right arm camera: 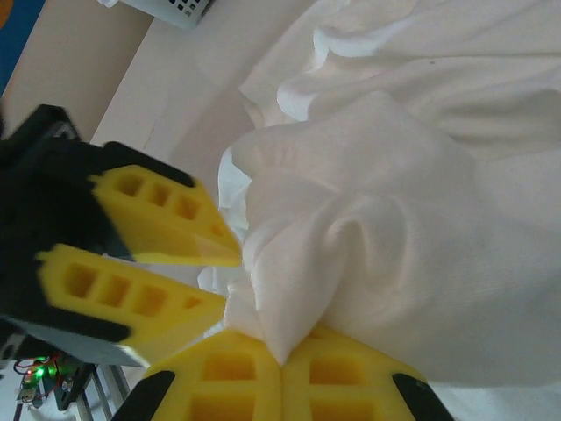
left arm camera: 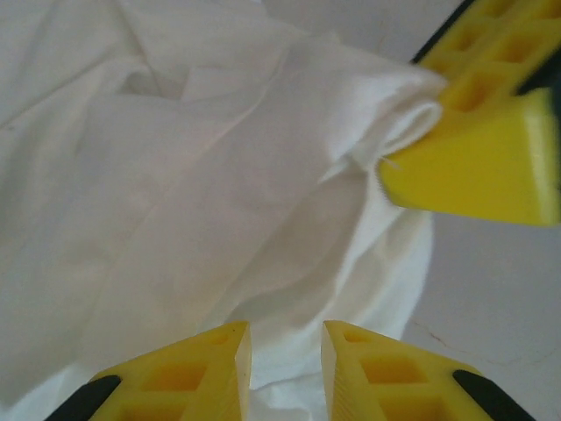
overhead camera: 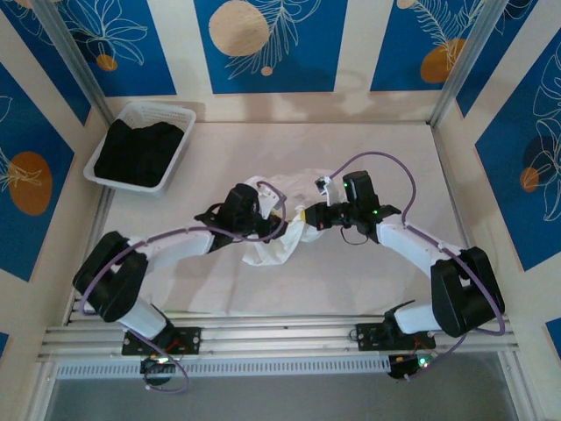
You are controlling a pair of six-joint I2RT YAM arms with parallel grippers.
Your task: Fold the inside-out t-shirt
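One limp heap, the inside-out t-shirt (overhead camera: 276, 232), lies mid-scene on the table (overhead camera: 394, 167). The right gripper (right arm camera: 280, 368) pinches its hem. The left gripper (left arm camera: 280, 368) is narrowly parted at cloth — grip unclear. Light, floppy, thin — take hems or seams.

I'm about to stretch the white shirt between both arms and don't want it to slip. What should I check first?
1. Right gripper shut on the t-shirt: ok, a fold is pinched between its fingers.
2. Left gripper gripping cloth: not ok, jaws parted, cloth only at the tips.
3. t-shirt lying flat: not ok, it is bunched between the two grippers.
4. basket with the black garment apart from the t-shirt: ok, at the far left corner.
5. Which part of the t-shirt is held: cannot tell.
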